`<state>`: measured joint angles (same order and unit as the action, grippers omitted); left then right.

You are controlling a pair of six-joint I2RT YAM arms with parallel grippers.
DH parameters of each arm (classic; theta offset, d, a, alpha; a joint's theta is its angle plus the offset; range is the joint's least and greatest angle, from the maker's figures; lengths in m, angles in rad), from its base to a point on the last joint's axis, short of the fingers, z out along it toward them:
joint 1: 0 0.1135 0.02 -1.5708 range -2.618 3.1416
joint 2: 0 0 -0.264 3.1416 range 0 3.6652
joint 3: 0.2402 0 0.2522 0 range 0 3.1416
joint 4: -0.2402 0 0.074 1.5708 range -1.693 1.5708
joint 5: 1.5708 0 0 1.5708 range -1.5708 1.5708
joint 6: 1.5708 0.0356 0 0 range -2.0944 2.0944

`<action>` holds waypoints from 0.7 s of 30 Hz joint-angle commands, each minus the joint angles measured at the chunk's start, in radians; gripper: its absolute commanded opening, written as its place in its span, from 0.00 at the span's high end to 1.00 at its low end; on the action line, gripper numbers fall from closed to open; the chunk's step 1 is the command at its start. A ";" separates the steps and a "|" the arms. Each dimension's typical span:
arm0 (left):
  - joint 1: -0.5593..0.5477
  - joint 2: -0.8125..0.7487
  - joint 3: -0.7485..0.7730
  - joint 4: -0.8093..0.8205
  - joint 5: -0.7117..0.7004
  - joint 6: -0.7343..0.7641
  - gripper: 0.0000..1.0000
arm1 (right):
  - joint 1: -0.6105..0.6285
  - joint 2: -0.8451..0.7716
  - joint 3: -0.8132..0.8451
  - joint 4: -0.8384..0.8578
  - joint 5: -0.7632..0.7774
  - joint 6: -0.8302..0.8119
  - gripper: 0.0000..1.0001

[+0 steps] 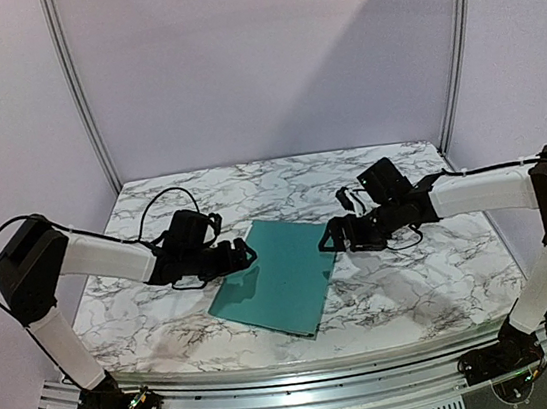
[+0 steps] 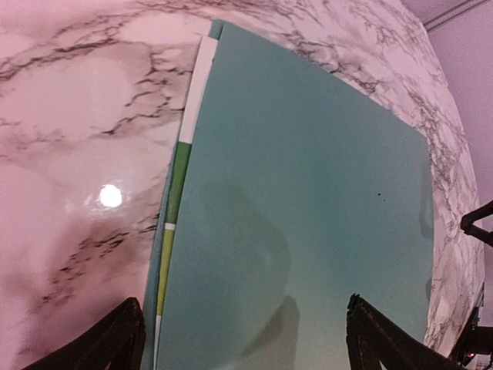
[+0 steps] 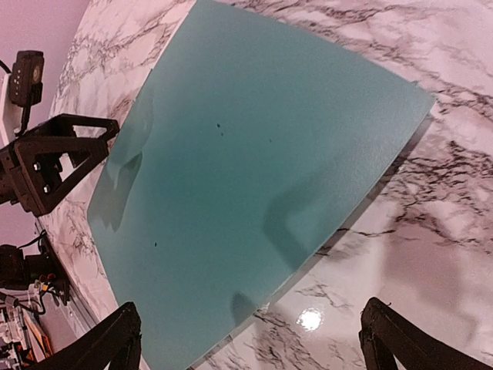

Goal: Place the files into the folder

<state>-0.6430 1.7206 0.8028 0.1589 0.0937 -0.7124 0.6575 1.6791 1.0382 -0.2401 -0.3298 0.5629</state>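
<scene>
The teal-green folder [image 1: 278, 274] lies closed and flat on the marble table between the two arms. It fills the left wrist view [image 2: 308, 216] and the right wrist view [image 3: 246, 169]. A thin strip of a sheet with a green and white edge [image 2: 179, 185] shows between the folder's covers at its left side; the rest of the files is hidden. My left gripper [image 1: 245, 256] is open and empty at the folder's left edge, fingers [image 2: 115, 343] wide apart. My right gripper [image 1: 329, 241] is open and empty at the folder's right edge.
The marble table [image 1: 414, 277] ends at a metal rail near the arm bases. White walls with metal posts [image 1: 83, 98] close the back and sides. Cables loop behind both wrists.
</scene>
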 commanded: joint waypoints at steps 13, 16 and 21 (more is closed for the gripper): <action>-0.204 0.181 0.163 0.147 0.085 -0.124 0.13 | -0.150 -0.184 -0.017 -0.135 0.142 -0.086 0.01; -0.227 0.181 0.183 0.155 0.080 -0.118 0.14 | -0.162 -0.213 -0.017 -0.153 0.168 -0.103 0.01; -0.236 0.090 0.185 0.120 -0.010 -0.050 0.14 | -0.169 -0.255 -0.015 -0.155 0.190 -0.126 0.01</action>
<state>-0.8680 1.8881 0.9710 0.2863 0.1467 -0.8131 0.4961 1.4696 1.0325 -0.3649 -0.1822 0.4702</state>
